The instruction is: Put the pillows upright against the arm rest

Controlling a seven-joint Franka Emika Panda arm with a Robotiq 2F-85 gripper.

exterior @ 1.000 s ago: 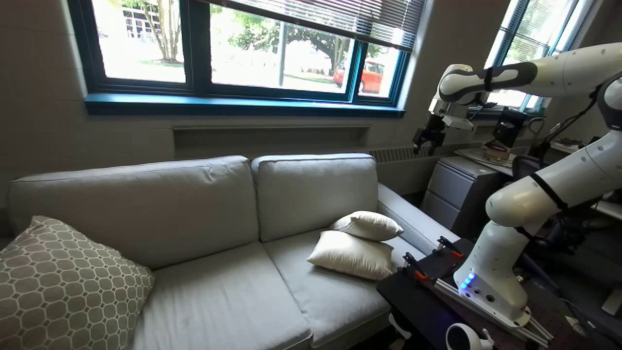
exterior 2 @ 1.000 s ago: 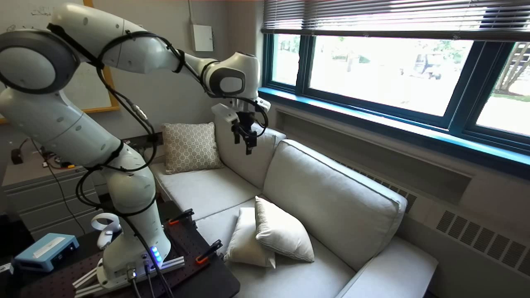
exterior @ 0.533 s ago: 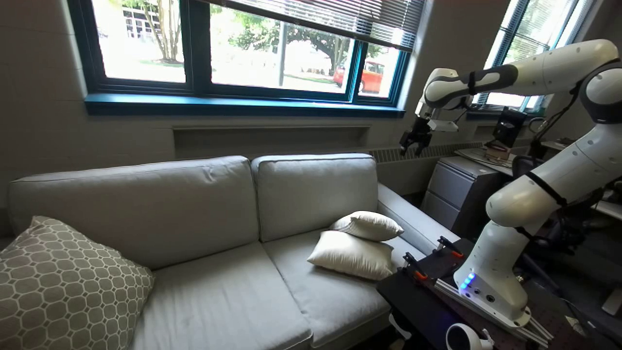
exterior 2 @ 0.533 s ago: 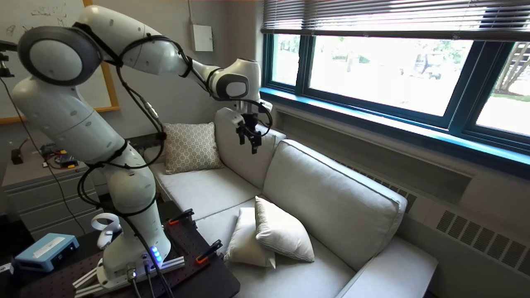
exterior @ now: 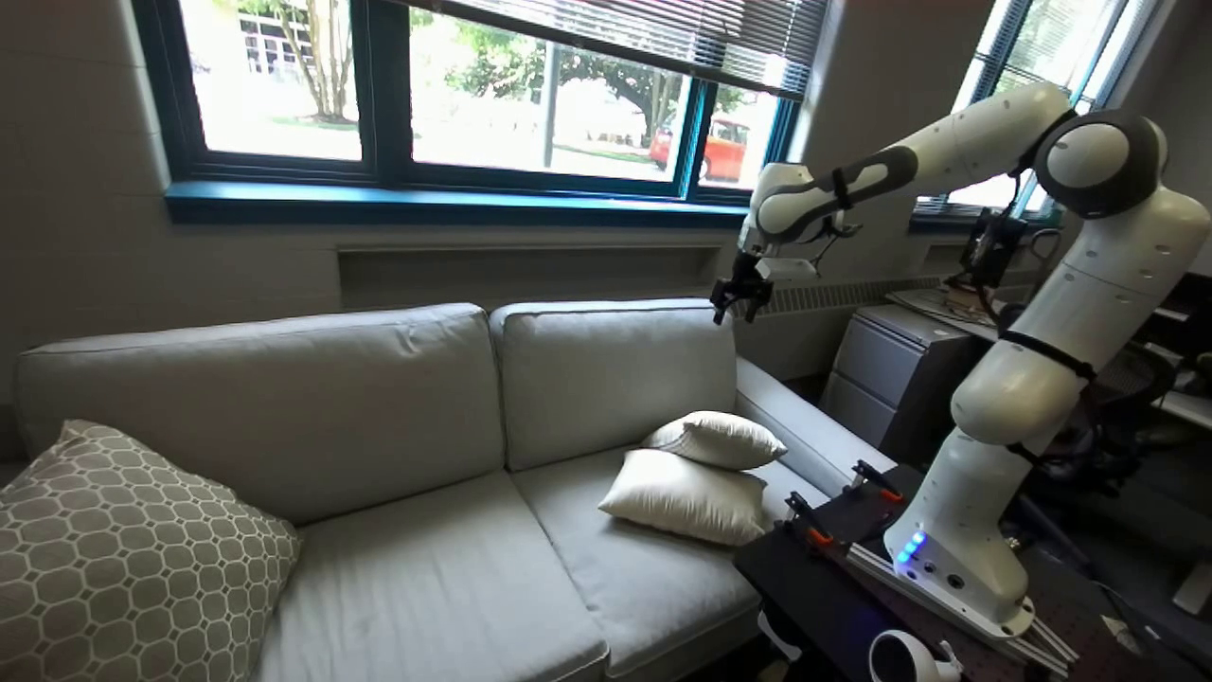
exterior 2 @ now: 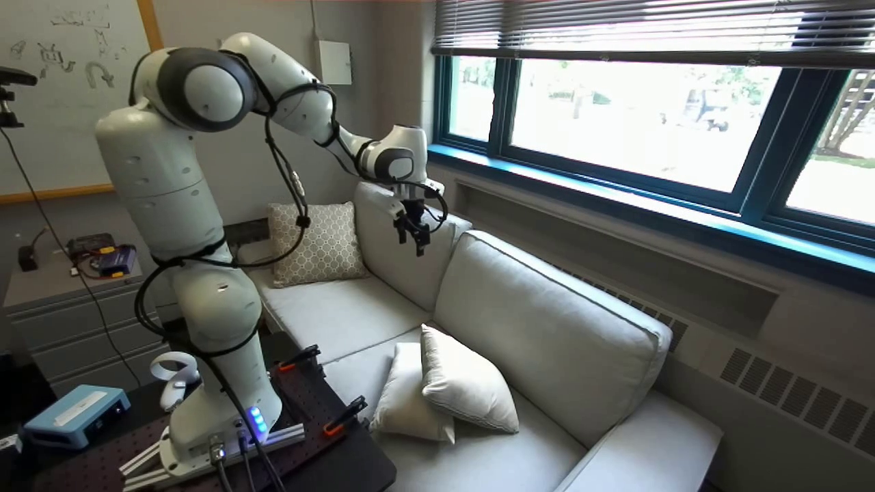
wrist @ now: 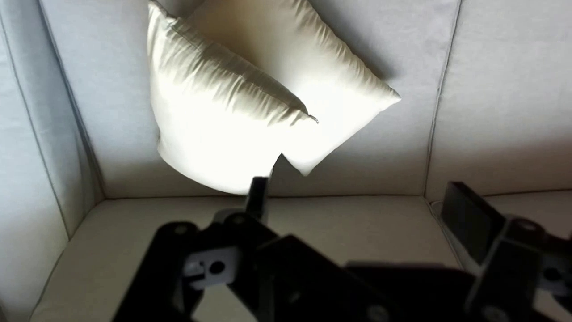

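Note:
Two cream-white pillows lie overlapping on the sofa seat. The top pillow (exterior: 717, 440) (exterior 2: 468, 383) rests tilted on the lower pillow (exterior: 684, 497) (exterior 2: 409, 406), partly covering it; in the wrist view the top pillow (wrist: 210, 112) is at left, the lower pillow (wrist: 333, 80) at right. Beyond them stands the light grey arm rest (exterior: 805, 426) (exterior 2: 649, 444), also along the left edge of the wrist view. My gripper (exterior: 736, 314) (exterior 2: 411, 245) (wrist: 363, 208) hangs high above the couch, apart from both pillows. Its fingers are spread wide and nothing sits between them.
A large lattice-patterned pillow (exterior: 142, 559) (exterior 2: 318, 242) leans at the far end of the couch. Back cushions (exterior: 620, 379) rise behind the seat. The black robot table (exterior: 805, 578) with orange-tipped clamps (exterior 2: 345, 415) adjoins the seat front. Window sill (exterior: 473, 204) runs behind the couch.
In an exterior view my gripper has travelled left and somewhat down, coming over the couch from beyond the arm rest side. The arm's elbow has swung along. The pillows have not moved.

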